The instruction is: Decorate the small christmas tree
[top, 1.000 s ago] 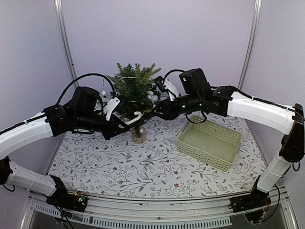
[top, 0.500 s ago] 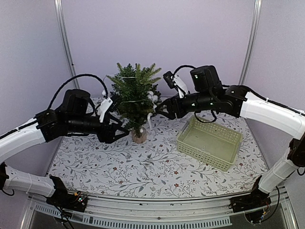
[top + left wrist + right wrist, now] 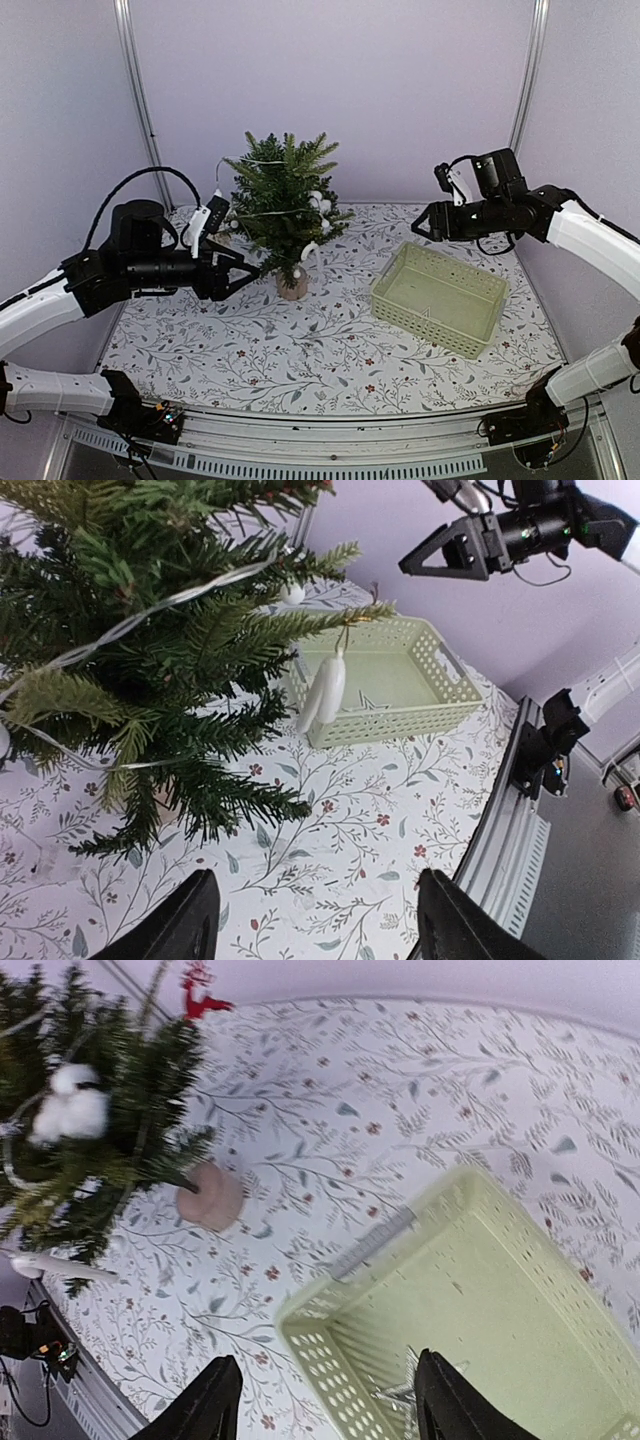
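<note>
The small christmas tree [image 3: 285, 205], dark green with a round tan foot, stands on the flowery white tablecloth [image 3: 300, 350]. Just left of the tree, the left gripper [image 3: 238, 272] has its fingers spread wide, holding nothing. Well to the tree's right, the right gripper [image 3: 425, 222] is spread too, and empty.

Floral-print table [image 3: 300, 350]. The small christmas tree [image 3: 285, 195] stands upright on its round base, rear left; a pale green basket [image 3: 440, 297] sits well apart, right.
</note>
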`<state>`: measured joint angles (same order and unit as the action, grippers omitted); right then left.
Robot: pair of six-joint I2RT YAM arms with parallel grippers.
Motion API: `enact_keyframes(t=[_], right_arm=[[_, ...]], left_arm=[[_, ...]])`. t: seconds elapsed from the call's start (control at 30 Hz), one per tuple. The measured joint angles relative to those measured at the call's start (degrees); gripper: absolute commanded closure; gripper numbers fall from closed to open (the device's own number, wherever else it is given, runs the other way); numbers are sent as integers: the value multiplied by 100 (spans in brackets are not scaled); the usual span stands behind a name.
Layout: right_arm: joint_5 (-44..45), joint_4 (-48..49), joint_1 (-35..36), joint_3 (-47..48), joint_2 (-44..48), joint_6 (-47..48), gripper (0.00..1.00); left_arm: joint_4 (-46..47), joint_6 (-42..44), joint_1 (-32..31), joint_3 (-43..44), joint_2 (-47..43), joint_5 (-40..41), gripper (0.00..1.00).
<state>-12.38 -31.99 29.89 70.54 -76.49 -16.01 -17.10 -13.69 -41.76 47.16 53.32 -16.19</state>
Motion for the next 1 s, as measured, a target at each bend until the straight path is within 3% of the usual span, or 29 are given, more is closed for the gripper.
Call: enact_keyframes(t=[0.17,0.4,0.63,1.0], right_arm=[[13,-721,-444,-407,-466,96,41],[203,-1340,-442,-605,-1926,516,41],[227,-1471,-442,-706,-2649,817,42],[667,-1381,-671,446,-3541,988,56]], left_arm=[[271,-295,28,-17,188,157,31],[437,-487,107,-15,570,334,31],[452,-503,221,122,876,389,32],[490,-503,407,269,1145,398,32]])
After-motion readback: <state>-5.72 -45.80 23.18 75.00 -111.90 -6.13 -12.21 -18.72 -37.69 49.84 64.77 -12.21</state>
